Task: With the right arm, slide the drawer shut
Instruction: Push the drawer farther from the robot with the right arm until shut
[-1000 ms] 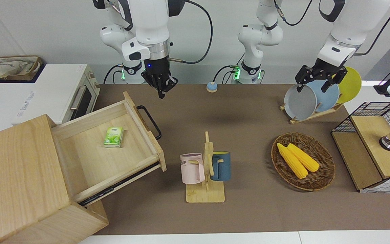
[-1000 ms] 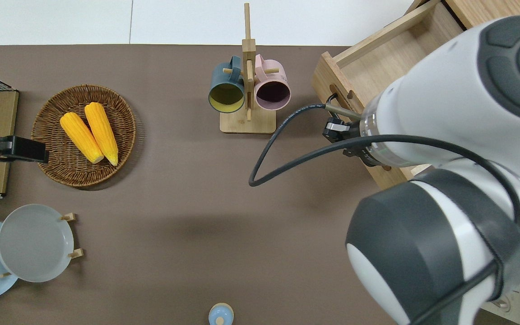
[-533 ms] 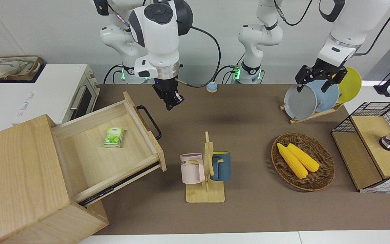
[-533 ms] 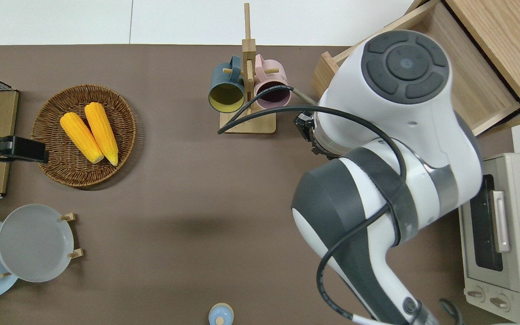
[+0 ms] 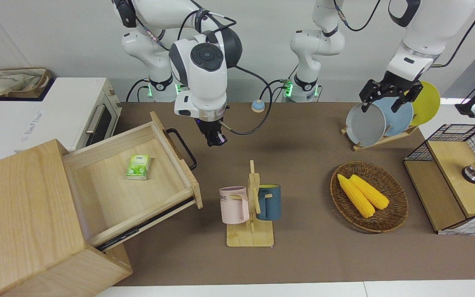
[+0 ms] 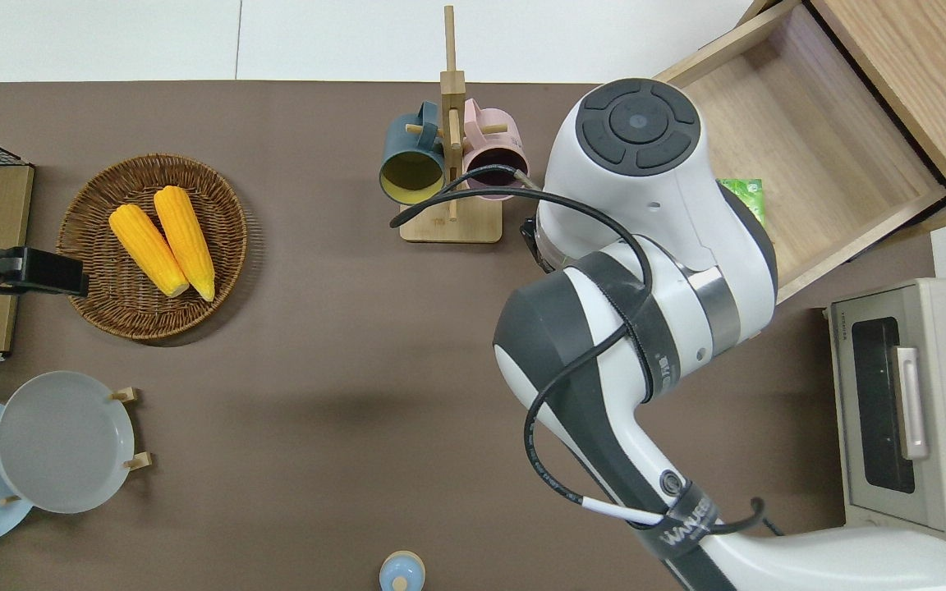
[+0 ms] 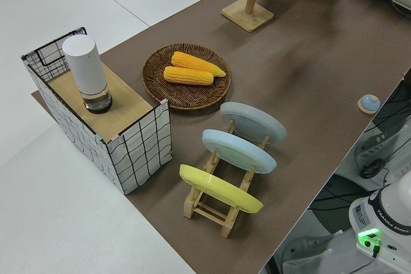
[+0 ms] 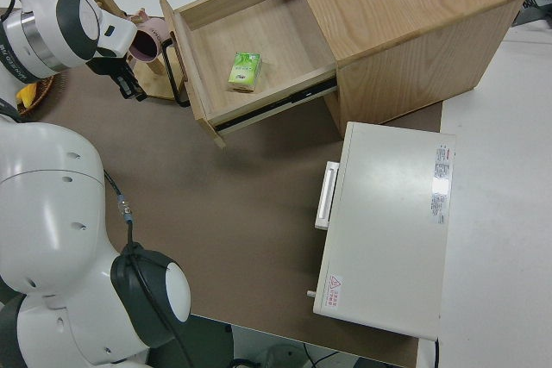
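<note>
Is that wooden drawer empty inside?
No, a small green packet lies on the floor of the open drawer, seen plainly in the front view.

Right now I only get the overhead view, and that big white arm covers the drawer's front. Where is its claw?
Observer: In the front view, the right gripper hangs over the bare table mat, beside the drawer's black handle and clear of it.
Operator: I see a green scrap poking out under the arm. What is it?
Observer: It's a small green packet, lying flat on the floor of the open drawer with nothing else in there.
</note>
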Robot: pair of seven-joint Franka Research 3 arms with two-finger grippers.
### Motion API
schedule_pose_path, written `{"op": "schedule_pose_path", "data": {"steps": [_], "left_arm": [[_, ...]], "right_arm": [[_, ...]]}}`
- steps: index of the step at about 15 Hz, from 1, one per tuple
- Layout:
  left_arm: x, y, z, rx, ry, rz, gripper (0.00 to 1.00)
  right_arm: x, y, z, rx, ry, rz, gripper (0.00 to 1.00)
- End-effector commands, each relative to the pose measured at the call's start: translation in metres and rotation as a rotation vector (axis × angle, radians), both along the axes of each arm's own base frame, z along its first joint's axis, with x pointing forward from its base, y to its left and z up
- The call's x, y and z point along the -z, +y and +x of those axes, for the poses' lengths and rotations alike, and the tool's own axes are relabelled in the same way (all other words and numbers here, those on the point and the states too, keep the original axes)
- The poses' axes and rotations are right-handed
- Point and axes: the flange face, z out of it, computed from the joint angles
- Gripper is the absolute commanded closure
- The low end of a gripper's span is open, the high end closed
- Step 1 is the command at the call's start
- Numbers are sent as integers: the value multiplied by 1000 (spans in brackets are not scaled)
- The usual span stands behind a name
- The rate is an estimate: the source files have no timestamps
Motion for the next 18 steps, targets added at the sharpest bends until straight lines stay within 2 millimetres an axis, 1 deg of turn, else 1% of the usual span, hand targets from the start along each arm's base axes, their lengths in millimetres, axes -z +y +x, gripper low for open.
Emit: {"op": "schedule_pose_path", "data": {"steps": [1,3,7,9,12,15,18], "left_arm": [[-2,0,4,8,-8,16,5],[-2,0,4,8,-8,14,5],[-2,0,4,8,-8,16,5],[-2,0,4,8,-8,16,5],[-2,0,4,8,-8,16,5],[-2,0,4,8,-8,16,5],[-2,0,4,8,-8,16,2]], "right_arm": [[9,-8,8,46,-25,13,1000],[10,-11,13,52,-42,20,1000],[23,-36,28,89,-38,15,1000],[28,-42,33,97,-36,15,1000],[27,-57,43,118,-63,33,1000],[38,-63,48,120,-59,28,1000],[36,-74,56,117,-86,38,1000]]}}
